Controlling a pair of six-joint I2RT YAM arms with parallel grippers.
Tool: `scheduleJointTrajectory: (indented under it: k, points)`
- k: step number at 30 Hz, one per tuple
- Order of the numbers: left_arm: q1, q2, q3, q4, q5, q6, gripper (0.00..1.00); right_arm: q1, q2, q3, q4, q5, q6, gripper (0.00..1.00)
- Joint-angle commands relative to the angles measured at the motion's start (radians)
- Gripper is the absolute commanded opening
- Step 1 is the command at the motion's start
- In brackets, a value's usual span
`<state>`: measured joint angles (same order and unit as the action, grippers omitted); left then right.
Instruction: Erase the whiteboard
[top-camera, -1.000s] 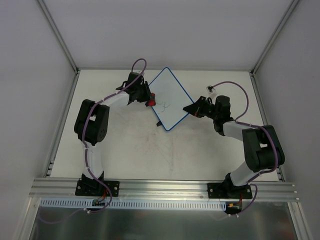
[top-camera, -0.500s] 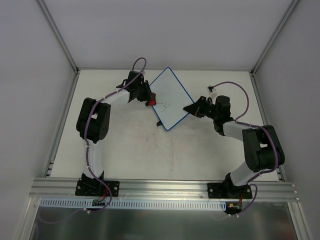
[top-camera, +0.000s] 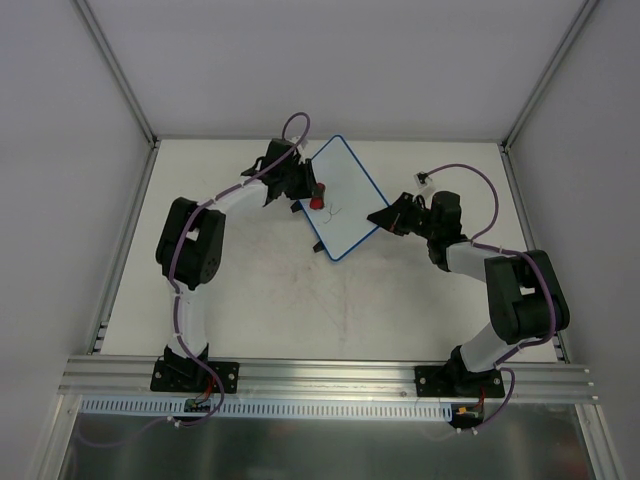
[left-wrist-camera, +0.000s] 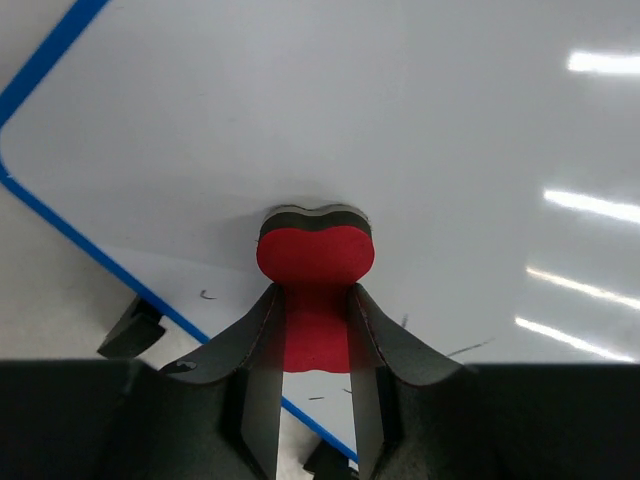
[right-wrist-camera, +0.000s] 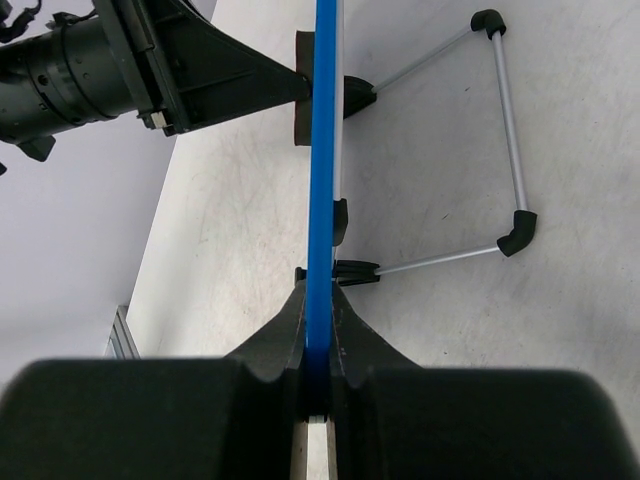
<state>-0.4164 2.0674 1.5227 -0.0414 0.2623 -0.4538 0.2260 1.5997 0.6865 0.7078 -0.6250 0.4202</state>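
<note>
Whiteboard (top-camera: 345, 185) sits at the far middle of the table (top-camera: 250, 290). It's propped up on edge w/ a wire stand (right-wrist-camera: 505, 150) behind it, i.e. not lying flat. Right claw (right-wrist-camera: 320, 300) is pinched tight on the board's blue rim at its right-hand corner, steadying it. Left claw (left-wrist-camera: 315, 305) is clamped on the red eraser (left-wrist-camera: 315, 255), and the eraser's dark pad end is pressed against the white face, near the board's left edge.

So the step in hand looks like the wiping itself. Not done imo: a small dark scribble (top-camera: 336, 212) shows on the face just beside the eraser, toward the lower corner. The left wrist view also shows a few faint ticks.

Next move prob. needs the left arm to drag the pad over that scribble w/ even pressure. The right should hold firm so the board doesn't tip or slide off the stand. Too hard a push = board swings.
</note>
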Motion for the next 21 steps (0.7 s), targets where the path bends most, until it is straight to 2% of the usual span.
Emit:
scheduleJointTrajectory:
  k: [1,11,21]
  points:
    - [-0.137,0.01,0.025,0.037,0.173,0.065,0.0,0.035,0.02,0.03,0.016,-0.11,-0.078,0.0]
    - [-0.217,-0.033,0.008,0.037,0.143,0.208,0.0,0.035,0.023,0.031,0.016,-0.113,-0.075,0.0]
    - [-0.24,-0.049,-0.013,0.038,-0.072,0.239,0.0,0.033,0.022,0.03,0.018,-0.111,-0.072,0.0]
